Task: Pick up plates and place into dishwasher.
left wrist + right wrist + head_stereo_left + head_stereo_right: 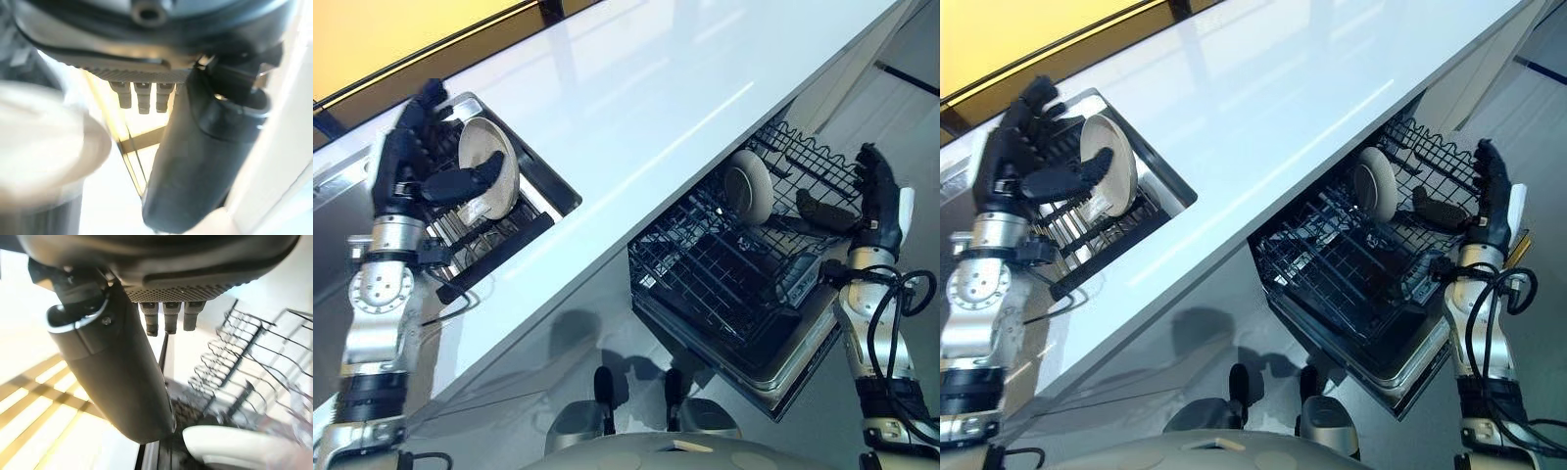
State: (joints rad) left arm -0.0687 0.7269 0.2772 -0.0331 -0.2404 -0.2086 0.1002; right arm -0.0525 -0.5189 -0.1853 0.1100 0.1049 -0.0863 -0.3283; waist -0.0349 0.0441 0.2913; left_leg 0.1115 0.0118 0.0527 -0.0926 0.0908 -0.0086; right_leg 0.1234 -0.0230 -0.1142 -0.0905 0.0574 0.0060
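1. In the sink sunk into the counter's left end, a dark dish rack held one beige plate standing on edge, round and matte, leaning among the rack's bars.
2. There was the left hand right at that plate: fingers straight up behind its rim, dark thumb laid across its face. Whether that amounted to a real grip could not be told from here, as the hand looked spread rather than curled.
3. Over to the right, the dishwasher rack sat pulled out below the counter edge, a black wire basket with rows of upright tines. One pale round plate stood upright in its far part, slotted between the wires.
4. A dark, flattish shape lay over the rack's right end; it was the right hand's thumb.
5. The right hand stood just beside the rack's right edge, fingers straight and pointing up, holding nothing, with the white cover on its back showing.
6. The countertop ran diagonally across, white, glossy and smooth, catching window light.
7. Under the rack, the open dishwasher door showed a metal edge; grey floor lay below, and a yellow wall stood behind the counter.
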